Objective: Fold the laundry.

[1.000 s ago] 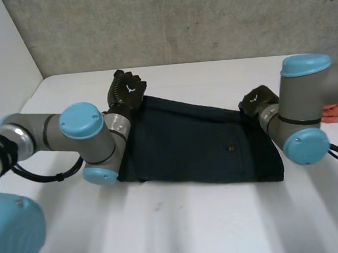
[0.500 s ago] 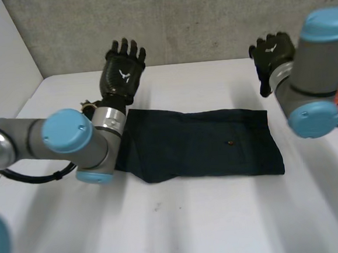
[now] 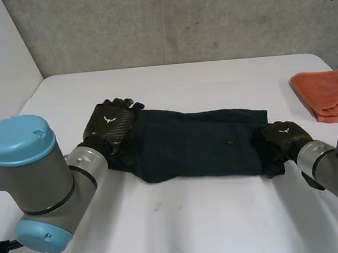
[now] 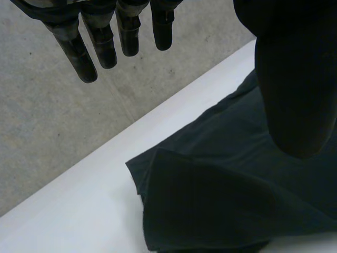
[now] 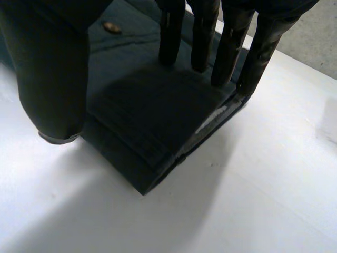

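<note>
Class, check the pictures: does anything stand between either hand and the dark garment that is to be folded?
Nothing visible does. The left hand is over one end of the dark garment, and the right hand has its fingertips on the other end. The orange cloth lies well apart, beyond the right hand.

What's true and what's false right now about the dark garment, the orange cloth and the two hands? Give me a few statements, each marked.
1. The dark garment lies on the white table. True.
2. The orange cloth lies on top of the garment. False: it lies apart from it, by the table's right edge.
3. The left hand has its fingers curled round the garment. False: it is at the garment's left end, but its fingers are straight and hold nothing.
4. The right hand is at the garment's right end with straight fingers. True.
</note>
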Robot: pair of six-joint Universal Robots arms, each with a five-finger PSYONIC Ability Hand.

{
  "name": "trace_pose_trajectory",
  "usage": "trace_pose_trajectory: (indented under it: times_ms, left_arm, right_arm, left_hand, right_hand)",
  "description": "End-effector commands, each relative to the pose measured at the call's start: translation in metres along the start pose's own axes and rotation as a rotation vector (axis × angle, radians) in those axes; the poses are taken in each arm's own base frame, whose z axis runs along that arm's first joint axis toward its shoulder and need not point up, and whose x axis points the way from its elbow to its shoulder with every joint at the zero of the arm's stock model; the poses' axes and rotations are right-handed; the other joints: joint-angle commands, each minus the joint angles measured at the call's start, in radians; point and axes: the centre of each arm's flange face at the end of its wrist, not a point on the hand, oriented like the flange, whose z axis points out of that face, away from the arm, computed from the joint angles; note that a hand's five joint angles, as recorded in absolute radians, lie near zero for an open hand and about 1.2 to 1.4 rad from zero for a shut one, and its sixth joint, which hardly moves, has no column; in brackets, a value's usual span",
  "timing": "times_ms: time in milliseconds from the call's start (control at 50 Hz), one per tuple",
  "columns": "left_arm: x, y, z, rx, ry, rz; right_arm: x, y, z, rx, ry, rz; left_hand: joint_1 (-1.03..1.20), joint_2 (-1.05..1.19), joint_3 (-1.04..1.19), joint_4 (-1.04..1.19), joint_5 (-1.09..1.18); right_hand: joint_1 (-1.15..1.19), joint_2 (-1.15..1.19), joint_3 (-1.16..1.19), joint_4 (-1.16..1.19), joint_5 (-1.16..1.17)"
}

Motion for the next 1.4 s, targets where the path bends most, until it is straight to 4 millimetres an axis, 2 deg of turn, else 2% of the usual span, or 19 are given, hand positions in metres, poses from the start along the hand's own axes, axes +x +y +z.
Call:
trace_pose_trajectory:
  times_ms: [20,100,140,340,520,580,660,760,840,900,920,1000,1100,1180,1200,1220,1260,1360,1400]
  left_arm:
    - [0.004,0.002,0.0,0.002,0.009,0.008]
    - [0.005,0.002,0.0,0.001,0.011,0.008]
    - [0.006,0.003,-0.001,-0.001,0.013,0.008]
    - [0.004,0.002,-0.001,-0.003,0.007,0.008]
    - [0.003,-0.003,-0.006,0.004,0.004,0.008]
    - [0.003,-0.006,-0.007,0.014,0.004,0.008]
    - [0.002,-0.009,-0.007,0.027,0.002,0.009]
    - [0.002,-0.012,-0.006,0.037,-0.002,0.011]
    - [0.001,-0.016,-0.007,0.047,-0.014,0.01]
    - [-0.001,-0.018,-0.008,0.052,-0.03,0.009]
    - [-0.002,-0.019,-0.008,0.054,-0.034,0.009]
    - [-0.002,-0.021,-0.009,0.059,-0.035,0.009]
    - [-0.002,-0.022,-0.009,0.063,-0.036,0.009]
    - [-0.004,-0.026,-0.006,0.077,-0.042,0.009]
    - [-0.004,-0.027,-0.004,0.082,-0.043,0.009]
    - [-0.005,-0.03,-0.003,0.091,-0.045,0.009]
    - [-0.006,-0.038,0.001,0.119,-0.053,0.009]
    - [-0.003,-0.064,0.007,0.203,-0.048,-0.011]
    - [-0.001,-0.071,0.011,0.227,-0.041,-0.029]
  right_arm:
    - [0.002,0.01,0.016,0.012,0.02,-0.014]
    - [0.004,0.009,0.021,0.043,0.034,-0.022]
    - [0.005,0.008,0.022,0.053,0.041,-0.027]
    - [0.031,0.008,0.02,0.035,0.105,-0.049]
    - [0.106,0.006,-0.008,-0.083,0.278,-0.285]
    - [0.113,0.001,-0.01,-0.089,0.297,-0.369]
    - [0.089,-0.029,-0.011,-0.006,0.28,-0.499]
    - [0.023,-0.069,-0.013,0.171,0.167,-0.622]
    - [-0.033,-0.081,-0.019,0.287,0.046,-0.737]
    - [-0.075,-0.078,-0.027,0.353,-0.071,-0.851]
    - [-0.103,-0.07,-0.032,0.391,-0.162,-0.931]
    - [-0.146,-0.043,-0.037,0.42,-0.333,-1.051]
    - [-0.166,-0.021,-0.04,0.383,-0.461,-1.054]
    - [-0.175,-0.023,-0.041,0.417,-0.5,-1.015]
    - [-0.176,-0.024,-0.041,0.423,-0.506,-0.997]
    - [-0.176,-0.029,-0.04,0.433,-0.502,-0.95]
    - [-0.173,-0.035,-0.04,0.427,-0.492,-0.886]
    - [-0.147,-0.076,-0.054,0.422,-0.432,-0.547]
    - [-0.115,-0.095,-0.055,0.396,-0.363,-0.316]
  left_hand:
    - [0.015,0.0,-0.009,0.0,-0.017]
    - [0.015,0.0,-0.009,0.0,-0.017]
    - [0.015,0.0,-0.009,0.0,-0.017]
    - [0.012,-0.003,-0.012,-0.003,-0.02]
    - [0.009,-0.006,-0.015,-0.006,-0.023]
    - [0.006,-0.009,-0.018,-0.009,-0.026]
    - [0.006,-0.009,-0.018,-0.009,-0.026]
    - [0.006,-0.009,-0.018,-0.009,-0.026]
    - [0.006,-0.009,-0.018,-0.009,-0.026]
    - [0.006,-0.009,-0.018,-0.009,-0.026]
    - [0.003,-0.012,-0.021,-0.012,-0.029]
    - [0.003,-0.012,-0.021,-0.012,-0.029]
    - [0.003,-0.012,-0.021,-0.012,-0.029]
    - [0.003,-0.012,-0.021,-0.012,-0.029]
    - [0.003,-0.012,-0.021,-0.012,-0.029]
    - [0.003,-0.012,-0.021,-0.012,-0.029]
    - [0.0,-0.015,-0.024,-0.015,-0.032]
    - [0.009,-0.006,-0.015,-0.006,-0.023]
    - [0.015,0.0,-0.01,0.0,-0.017]
  right_hand:
    - [0.336,0.28,0.275,0.275,0.29]
    - [0.559,0.503,0.497,0.498,0.513]
    - [1.014,0.958,0.952,0.953,0.968]
    - [1.017,0.961,0.955,0.956,0.971]
    - [1.017,0.961,0.955,0.956,0.971]
    - [1.017,0.961,0.955,0.956,0.971]
    - [1.017,0.961,0.955,0.956,0.971]
    - [1.017,0.961,0.955,0.956,0.971]
    - [1.017,0.961,0.955,0.956,0.971]
    - [1.017,0.961,0.955,0.956,0.971]
    - [1.017,0.961,0.955,0.956,0.971]
    - [1.017,0.961,0.955,0.956,0.971]
    - [1.017,0.961,0.955,0.956,0.971]
    - [1.017,0.961,0.955,0.956,0.971]
    - [0.867,0.811,0.805,0.806,0.821]
    - [0.301,0.245,0.24,0.24,0.255]
    - [-0.205,-0.261,-0.267,-0.266,-0.251]
    - [-0.205,-0.261,-0.267,-0.266,-0.251]
    - [-0.205,-0.261,-0.267,-0.266,-0.251]
